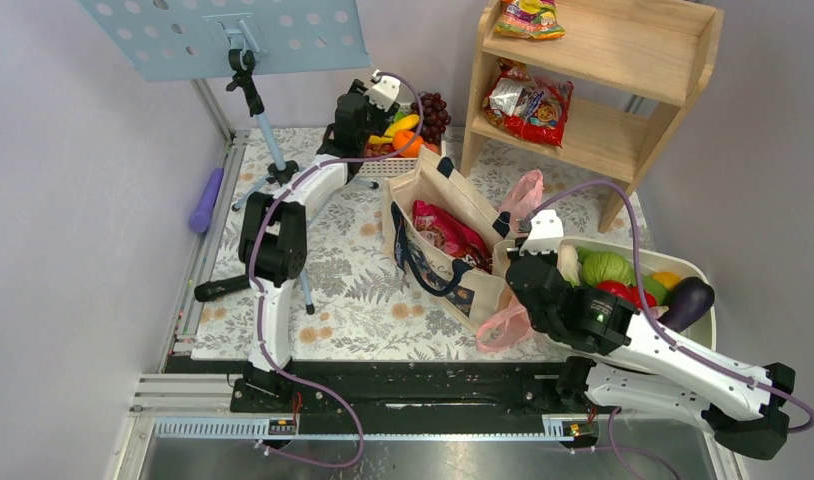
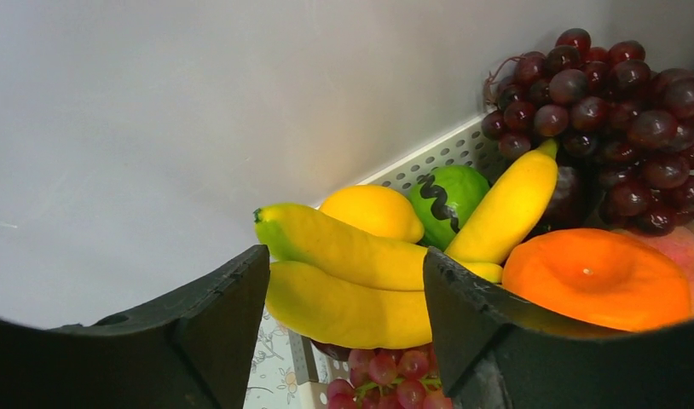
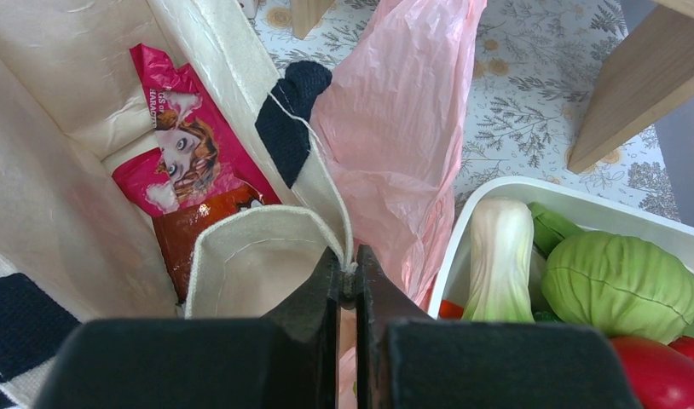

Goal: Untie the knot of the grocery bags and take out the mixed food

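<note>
My left gripper (image 1: 383, 132) is open over a white perforated basket (image 1: 388, 168) at the back. Yellow bananas (image 2: 361, 273) lie between and just beyond its fingertips, beside a dark grape bunch (image 2: 616, 119), an orange fruit (image 2: 599, 277), a lemon and a lime. My right gripper (image 3: 348, 266) is shut on the rim of the beige canvas tote (image 3: 62, 196). A magenta snack packet (image 3: 186, 162) lies inside the tote. One pink grocery bag (image 3: 395, 128) sits crumpled behind the tote (image 1: 524, 194), another at its front (image 1: 503, 326). No knot shows.
A white tub (image 1: 699, 272) at the right holds cabbage (image 1: 608, 267), an eggplant (image 1: 686, 302) and red produce. A wooden shelf (image 1: 623, 130) with snack packets (image 1: 528, 100) stands behind it. A music stand (image 1: 253, 90) and a purple object (image 1: 205, 198) stand at the left.
</note>
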You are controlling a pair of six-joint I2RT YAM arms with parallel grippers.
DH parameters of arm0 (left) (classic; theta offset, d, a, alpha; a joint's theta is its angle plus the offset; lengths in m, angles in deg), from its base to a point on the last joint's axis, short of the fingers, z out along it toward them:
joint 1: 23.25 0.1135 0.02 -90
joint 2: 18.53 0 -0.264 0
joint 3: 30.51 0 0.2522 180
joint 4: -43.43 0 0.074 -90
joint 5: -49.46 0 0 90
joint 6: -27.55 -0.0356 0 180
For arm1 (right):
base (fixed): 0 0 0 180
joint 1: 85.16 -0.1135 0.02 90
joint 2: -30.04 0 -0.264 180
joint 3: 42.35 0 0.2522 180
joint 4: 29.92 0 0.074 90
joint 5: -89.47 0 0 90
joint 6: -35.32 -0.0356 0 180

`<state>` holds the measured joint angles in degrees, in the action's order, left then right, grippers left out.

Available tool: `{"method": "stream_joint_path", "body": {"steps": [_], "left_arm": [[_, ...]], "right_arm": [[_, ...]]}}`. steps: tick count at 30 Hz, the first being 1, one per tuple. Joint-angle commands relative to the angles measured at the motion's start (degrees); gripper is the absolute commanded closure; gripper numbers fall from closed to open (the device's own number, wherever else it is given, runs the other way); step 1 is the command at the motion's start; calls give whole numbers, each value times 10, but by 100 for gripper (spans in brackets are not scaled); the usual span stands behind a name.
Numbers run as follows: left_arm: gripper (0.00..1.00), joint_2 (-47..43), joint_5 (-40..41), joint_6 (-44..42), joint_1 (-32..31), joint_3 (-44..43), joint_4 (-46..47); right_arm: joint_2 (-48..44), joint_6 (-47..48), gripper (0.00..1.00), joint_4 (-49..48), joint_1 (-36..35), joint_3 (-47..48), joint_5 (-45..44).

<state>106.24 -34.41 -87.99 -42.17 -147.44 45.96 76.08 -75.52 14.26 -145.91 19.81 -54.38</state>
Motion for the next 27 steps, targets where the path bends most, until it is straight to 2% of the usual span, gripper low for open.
{"method": "stream_joint_path", "body": {"steps": [1,6,12,13,14,16,18,22,27], "left_arm": [[31,-11,-23,16,1,-28,5],[10,-61,-58,65,0,-15,-23],[5,-151,-126,130,-9,20,-82],[5,-165,-136,143,-12,30,-91],[4,-177,-150,158,-15,36,-101],[4,-196,-192,182,-22,35,-137],[5,-210,-216,188,-40,32,-177],[4,-232,-236,190,-73,30,-248],[4,-268,-258,223,-86,84,-236]], "right_arm": [[8,-14,100,-11,5,18,14],[5,-15,100,-11,5,19,21],[-19,-34,98,-11,6,8,31],[-28,-40,92,-11,6,3,31],[-36,-44,81,-11,6,0,31],[-50,-50,54,-2,6,-3,32],[-59,-54,41,21,6,2,26],[-87,-64,28,69,6,16,23],[-137,-77,23,90,6,7,39]]}}
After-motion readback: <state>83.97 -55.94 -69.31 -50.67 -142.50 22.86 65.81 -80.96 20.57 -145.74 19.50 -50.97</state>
